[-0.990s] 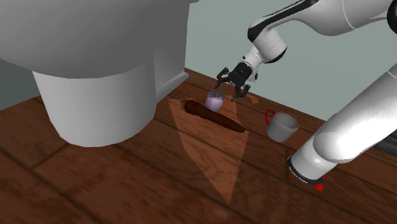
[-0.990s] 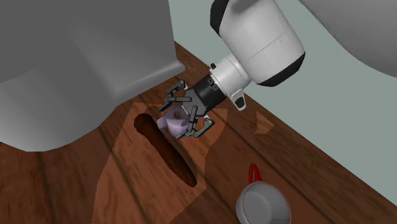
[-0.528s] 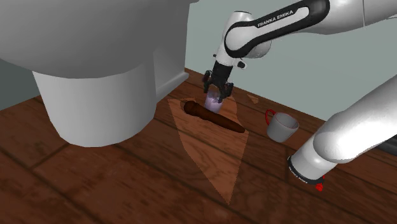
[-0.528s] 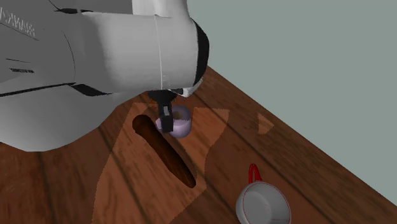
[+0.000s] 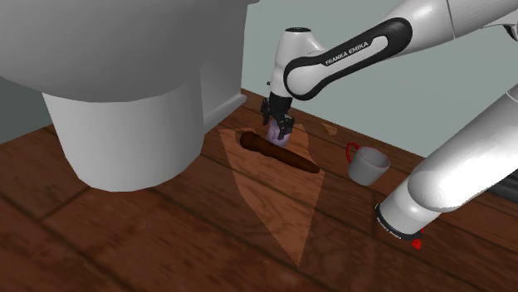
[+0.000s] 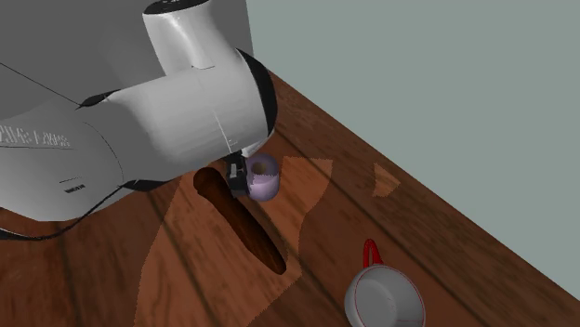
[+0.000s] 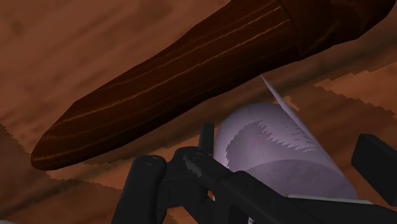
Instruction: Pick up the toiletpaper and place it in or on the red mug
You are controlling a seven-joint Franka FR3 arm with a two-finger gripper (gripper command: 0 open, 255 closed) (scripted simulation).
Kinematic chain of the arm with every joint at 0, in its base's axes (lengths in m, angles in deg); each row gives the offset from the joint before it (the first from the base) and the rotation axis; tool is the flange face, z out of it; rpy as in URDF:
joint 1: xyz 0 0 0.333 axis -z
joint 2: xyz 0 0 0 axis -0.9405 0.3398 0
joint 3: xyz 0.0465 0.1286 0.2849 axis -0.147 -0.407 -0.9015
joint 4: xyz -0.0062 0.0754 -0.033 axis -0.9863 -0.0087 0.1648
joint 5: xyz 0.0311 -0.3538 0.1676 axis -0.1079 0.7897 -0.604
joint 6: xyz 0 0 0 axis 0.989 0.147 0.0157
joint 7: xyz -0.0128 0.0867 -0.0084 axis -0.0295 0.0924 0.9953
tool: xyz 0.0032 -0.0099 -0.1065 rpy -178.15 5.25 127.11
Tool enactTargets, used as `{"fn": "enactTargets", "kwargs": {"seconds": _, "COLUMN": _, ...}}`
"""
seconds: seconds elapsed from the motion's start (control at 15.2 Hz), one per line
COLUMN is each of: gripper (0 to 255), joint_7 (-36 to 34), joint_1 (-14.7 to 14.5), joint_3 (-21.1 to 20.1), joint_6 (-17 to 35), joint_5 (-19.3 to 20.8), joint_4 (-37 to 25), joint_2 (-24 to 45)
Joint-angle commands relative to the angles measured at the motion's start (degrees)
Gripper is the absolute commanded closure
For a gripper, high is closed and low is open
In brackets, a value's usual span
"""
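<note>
my jaws stand open, pointing down at the wooden floor [image 5: 166, 240], with the toilet paper roll [image 7: 280, 146] between them. the roll is pale lilac and stands upright on the floor, one round end turned up toward the second exterior view. in the wrist view one black finger [image 7: 376, 167] stands just off the roll's side with a thin strip of floor showing between them, so i have no hold of the roll. the other side of the jaws is partly hidden behind dark linkage, and i cannot tell whether it touches the roll there.

just beyond the jaws, close beside the roll, lies a long dark brown wooden piece [image 7: 178, 83], tapered and rounded at the end, flat on the floor. roll and wood both sit on a lighter, sharp-edged patch of the boards [image 5: 278, 207].

the mug [image 5: 368, 165] stands upright well apart from the jaws, toward my stand's side of the roll. its body is drawn grey-white, and its handle and rim line are red.

on the far side of the wooden piece from the jaws rises a big grey-white fixture [image 5: 124, 83]. my white arm [image 5: 349, 54] arches over from the shoulder view's right, and a pale grey-green wall [image 5: 332, 17] meets the floor behind the jaws.
</note>
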Motion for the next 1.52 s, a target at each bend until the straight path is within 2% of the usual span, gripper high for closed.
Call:
{"fn": "enactTargets", "kwargs": {"seconds": 0.0, "gripper": 0, "joint_7": -0.2, "joint_1": 0.1, "joint_3": 0.0, "joint_6": 0.6, "joint_5": 0.4, "joint_4": 0.0, "joint_2": 0.6}}
{"fn": "enactTargets", "kwargs": {"seconds": 0.4, "gripper": 0, "joint_7": -0.2, "joint_1": 0.1, "joint_3": 0.0, "joint_6": 0.6, "joint_5": 0.4, "joint_4": 0.0, "joint_2": 0.6}}
{"fn": "enactTargets", "kwargs": {"seconds": 0.46, "gripper": 255, "joint_7": -0.2, "joint_1": 0.1, "joint_3": 0.0, "joint_6": 0.6, "joint_5": 0.4, "joint_4": 0.0, "joint_2": 0.6}}
{"fn": "enactTargets", "kwargs": {"seconds": 1.06, "gripper": 255, "joint_7": -0.2, "joint_1": 0.1, "joint_3": 0.0, "joint_6": 0.6, "joint_5": 0.4, "joint_4": 0.0, "joint_2": 0.6}}
{"fn": "enactTargets", "kwargs": {"seconds": 1.45, "gripper": 255, "joint_7": 0.9, "joint_1": 0.0, "joint_3": 0.3, "joint_6": -4.3, "joint_5": -0.9, "joint_4": -1.9, "joint_2": -2.5}}
